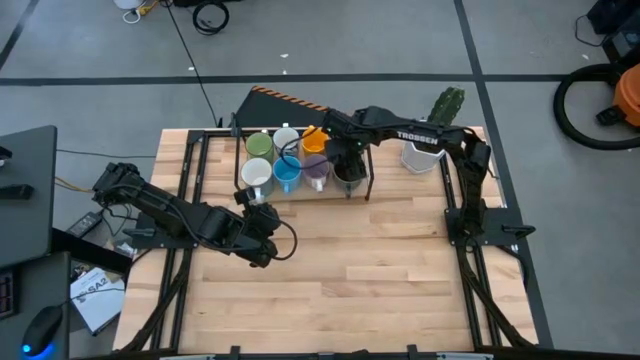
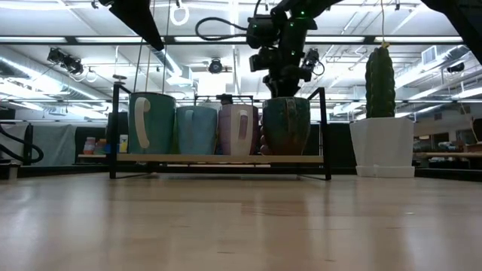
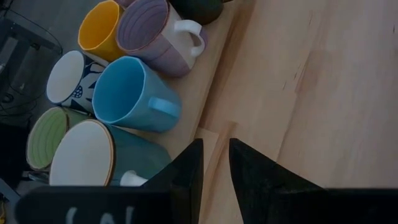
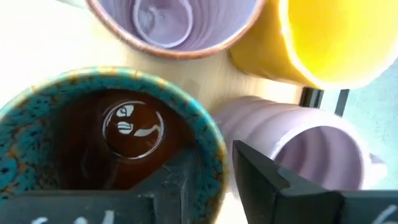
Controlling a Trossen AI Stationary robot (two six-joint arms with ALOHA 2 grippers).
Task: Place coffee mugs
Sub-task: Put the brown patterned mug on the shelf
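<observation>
Several coffee mugs stand upright in two rows on a black-framed rack's wooden shelf at the table's far side. The near row holds a white-inside teal mug, a blue, a lilac and a dark teal-rimmed mug. Behind them are a green, a white, an orange and a second lilac. My right gripper reaches down onto the dark mug. My left gripper hovers just near of the rack, its fingers narrowly open and holding nothing. My right gripper has let go of the dark mug and is opening around its rim on the side toward the second lilac mug. One finger is inside and one outside, coming from above and pointing down. The mug stands upright with its base on the rack shelf.
A white faceted pot with a cactus stands to the right of the rack, by the right arm. The rack's black posts rise above the mugs. Bare wooden table top stretches from the rack to the near edge.
</observation>
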